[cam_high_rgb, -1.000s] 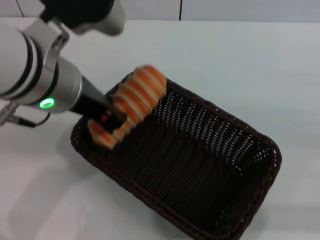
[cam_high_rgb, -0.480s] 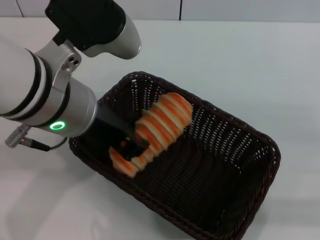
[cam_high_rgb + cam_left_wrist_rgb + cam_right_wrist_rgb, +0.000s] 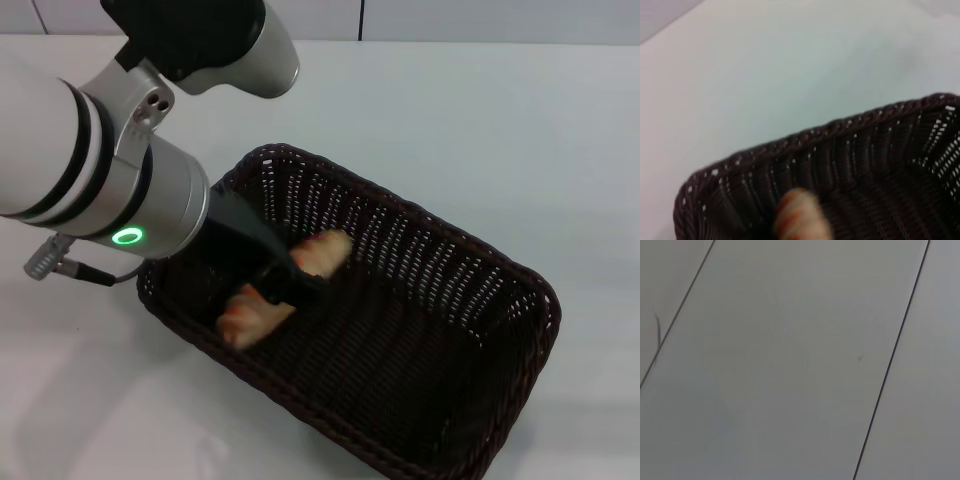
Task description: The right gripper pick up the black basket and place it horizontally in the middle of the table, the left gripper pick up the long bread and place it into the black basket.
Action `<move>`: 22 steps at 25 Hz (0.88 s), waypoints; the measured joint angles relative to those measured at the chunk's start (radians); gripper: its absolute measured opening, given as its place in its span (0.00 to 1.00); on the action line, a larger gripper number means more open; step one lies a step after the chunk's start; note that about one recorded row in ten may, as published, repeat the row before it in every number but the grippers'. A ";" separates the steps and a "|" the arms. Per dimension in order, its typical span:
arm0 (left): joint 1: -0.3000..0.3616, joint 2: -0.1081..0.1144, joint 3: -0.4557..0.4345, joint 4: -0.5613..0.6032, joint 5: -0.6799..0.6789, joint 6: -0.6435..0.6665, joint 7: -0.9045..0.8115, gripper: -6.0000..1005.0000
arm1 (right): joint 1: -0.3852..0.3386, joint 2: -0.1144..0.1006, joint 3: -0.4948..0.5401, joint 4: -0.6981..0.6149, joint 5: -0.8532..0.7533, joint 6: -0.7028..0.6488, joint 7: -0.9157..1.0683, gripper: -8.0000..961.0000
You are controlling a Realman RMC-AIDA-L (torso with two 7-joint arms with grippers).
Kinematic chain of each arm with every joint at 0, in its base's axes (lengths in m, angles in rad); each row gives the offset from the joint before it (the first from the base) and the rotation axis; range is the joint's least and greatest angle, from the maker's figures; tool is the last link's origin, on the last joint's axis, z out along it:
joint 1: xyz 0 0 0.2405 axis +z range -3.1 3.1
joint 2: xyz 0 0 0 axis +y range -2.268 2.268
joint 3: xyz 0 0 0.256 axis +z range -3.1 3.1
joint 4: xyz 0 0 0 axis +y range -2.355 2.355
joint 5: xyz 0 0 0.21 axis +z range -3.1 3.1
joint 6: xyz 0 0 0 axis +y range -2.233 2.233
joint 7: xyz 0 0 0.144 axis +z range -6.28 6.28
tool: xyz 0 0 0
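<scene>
Long bread (image 3: 262, 303) released by left tool (image 3: 280, 285), low inside black basket (image 3: 480, 300).

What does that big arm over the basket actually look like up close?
The left arm's tool is black and narrow. Behind it sits a silver-white cylinder with black bands, a glowing green ring, a dark housing on top and a thin grey cable with a metal plug.

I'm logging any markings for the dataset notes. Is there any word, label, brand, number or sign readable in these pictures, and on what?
None: no readable text on the left hand, the long bread, the black basket or the table.
The green ring light on the left arm carries no characters.
</scene>
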 joint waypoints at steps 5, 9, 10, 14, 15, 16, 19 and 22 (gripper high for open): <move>-0.003 0.004 -0.004 0.049 0.021 -0.011 0.001 0.63 | 0.004 -0.001 0.000 -0.003 -0.001 0.000 0.000 0.41; -0.025 0.009 -0.040 0.064 0.095 -0.016 0.004 0.77 | 0.022 -0.001 0.000 -0.018 -0.001 0.000 0.005 0.41; -0.040 0.010 -0.076 0.065 0.152 -0.023 0.008 0.79 | 0.022 -0.001 0.000 -0.018 -0.001 0.000 0.005 0.41; -0.060 0.011 -0.176 0.068 0.294 -0.119 0.050 0.86 | 0.046 -0.002 -0.014 -0.040 -0.001 0.000 0.009 0.41; -0.060 0.011 -0.176 0.068 0.294 -0.119 0.050 0.86 | 0.046 -0.002 -0.014 -0.040 -0.001 0.000 0.009 0.41; -0.055 0.011 -0.197 0.068 0.317 -0.158 0.064 0.86 | 0.051 -0.003 -0.017 -0.045 -0.002 0.000 0.009 0.41; 0.015 0.013 -0.287 0.069 0.356 -0.390 0.116 0.86 | 0.060 -0.002 -0.023 -0.058 -0.001 0.000 0.013 0.41; 0.085 0.010 -0.326 0.073 0.352 -0.571 0.121 0.86 | 0.062 -0.002 -0.024 -0.059 -0.001 0.000 0.025 0.41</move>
